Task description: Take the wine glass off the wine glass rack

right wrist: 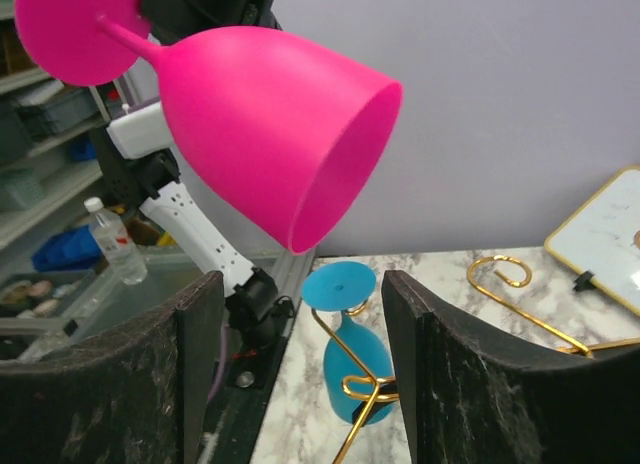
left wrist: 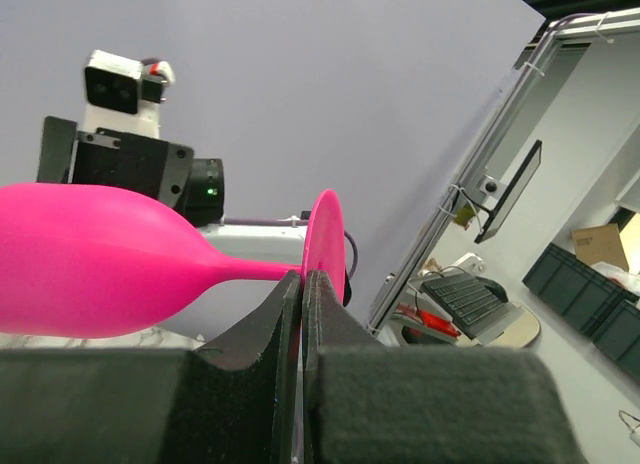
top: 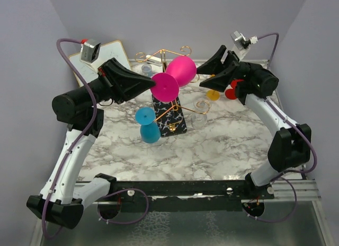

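My left gripper [top: 154, 85] is shut on the rim of the foot of a pink wine glass [top: 181, 71], which lies sideways in the air above the wine glass rack [top: 165, 56]. The rack is gold wire on a black veined base [top: 170, 122]. In the left wrist view the jaws [left wrist: 302, 284] pinch the pink glass [left wrist: 90, 259] at its foot disc. My right gripper [top: 204, 70] stands open just right of the bowl's mouth, not touching it. From the right wrist, the pink glass [right wrist: 270, 124] hangs above the open gripper [right wrist: 302, 289].
A blue glass [top: 149, 127] hangs upside down on a low rack arm [right wrist: 400, 379]. An orange glass [top: 213, 95] and a red one [top: 231, 91] stand at the back right. A white gold-edged board [top: 106, 54] lies at the back left.
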